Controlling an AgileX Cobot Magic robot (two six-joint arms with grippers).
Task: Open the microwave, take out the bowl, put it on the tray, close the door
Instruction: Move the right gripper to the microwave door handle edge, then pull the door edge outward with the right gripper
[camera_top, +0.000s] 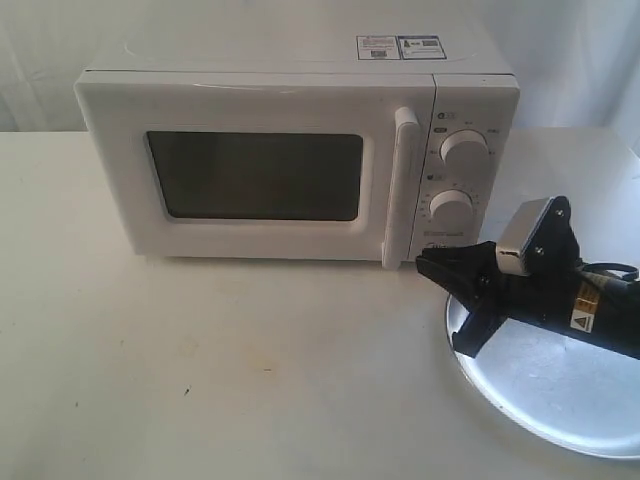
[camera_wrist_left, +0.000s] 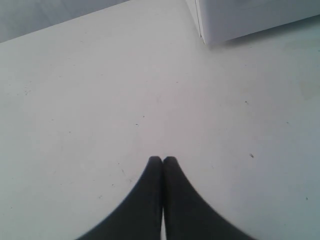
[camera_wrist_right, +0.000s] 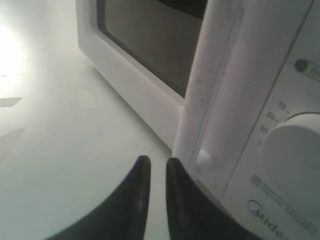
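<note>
The right gripper (camera_wrist_right: 158, 162) is held with its fingers a little apart and nothing between them. The left gripper (camera_wrist_left: 162, 160) is pressed together over the table (camera_top: 200, 380), near a lower corner of the microwave (camera_top: 290, 70). The microwave is set toward the back of the table, with its door (camera_top: 112, 190) shut. The tray (camera_top: 560, 400) is laid on the table before the microwave's right end, partly covered by the right arm. The foot of the handle (camera_top: 400, 190) is just beside the right fingertips; contact cannot be judged. Two dials (camera_top: 463, 148) are seen right of the handle.
</note>
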